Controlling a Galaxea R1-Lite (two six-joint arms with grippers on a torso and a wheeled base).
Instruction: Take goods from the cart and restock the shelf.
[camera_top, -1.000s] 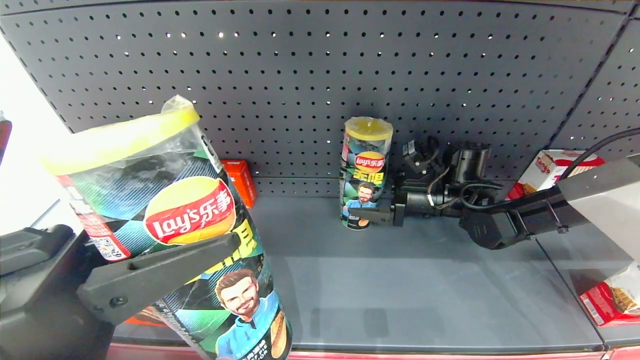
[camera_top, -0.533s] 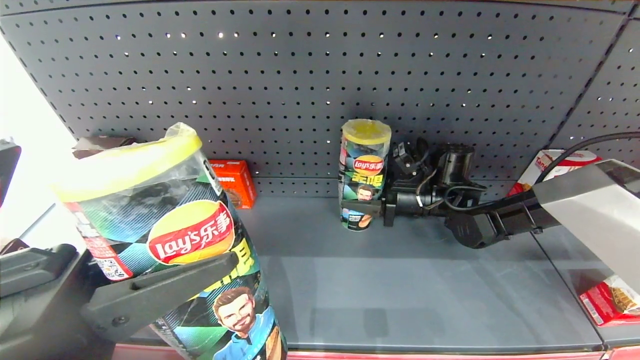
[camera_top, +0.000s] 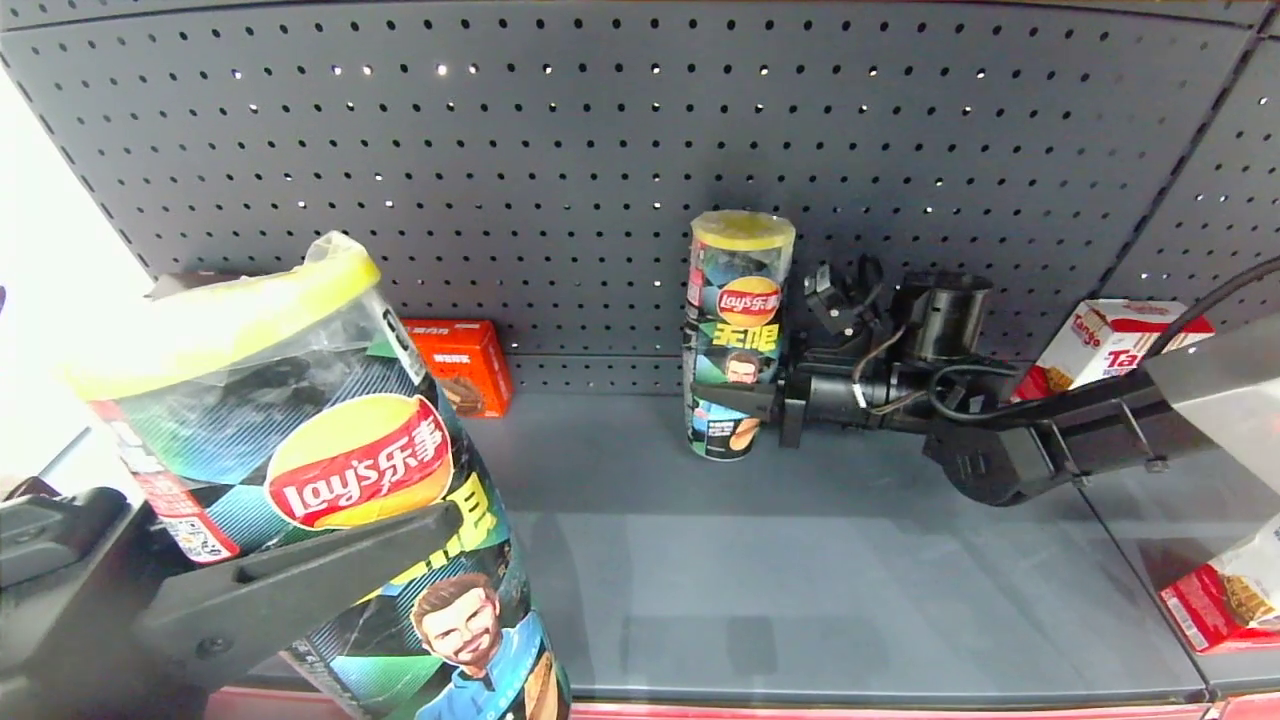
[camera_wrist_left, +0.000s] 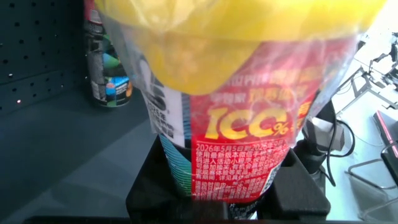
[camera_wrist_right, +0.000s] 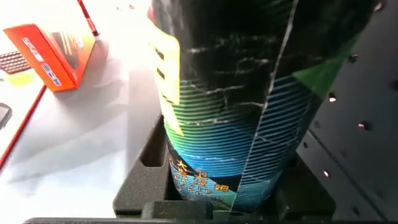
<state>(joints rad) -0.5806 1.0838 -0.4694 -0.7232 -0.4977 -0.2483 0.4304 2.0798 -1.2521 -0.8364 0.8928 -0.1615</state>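
Two tall chip cans with yellow lids are in hand. My left gripper (camera_top: 385, 520) is shut on one chip can (camera_top: 310, 470) at the shelf's front left corner; the can is tilted, and up close it shows a red label (camera_wrist_left: 242, 93) above my left gripper (camera_wrist_left: 227, 196). My right gripper (camera_top: 737, 397) is shut on the second chip can (camera_top: 740, 320), which stands upright at the back middle of the shelf, close to the pegboard. Whether its base touches the shelf I cannot tell. Up close, this can (camera_wrist_right: 236, 93) fills the jaws of my right gripper (camera_wrist_right: 217, 199).
An orange box (camera_top: 458, 365) stands at the back left against the pegboard (camera_top: 600, 150). A white and red wafer box (camera_top: 1110, 345) leans at the back right, with a red packet (camera_top: 1215, 600) on the neighbouring shelf section. The grey shelf (camera_top: 800, 570) has open room in front.
The right gripper's can now reaches higher against the pegboard and looks more upright. The left can has drifted slightly left. The left grip is unchanged, and the right gripper has closed on its can; the view itself shifted a little.
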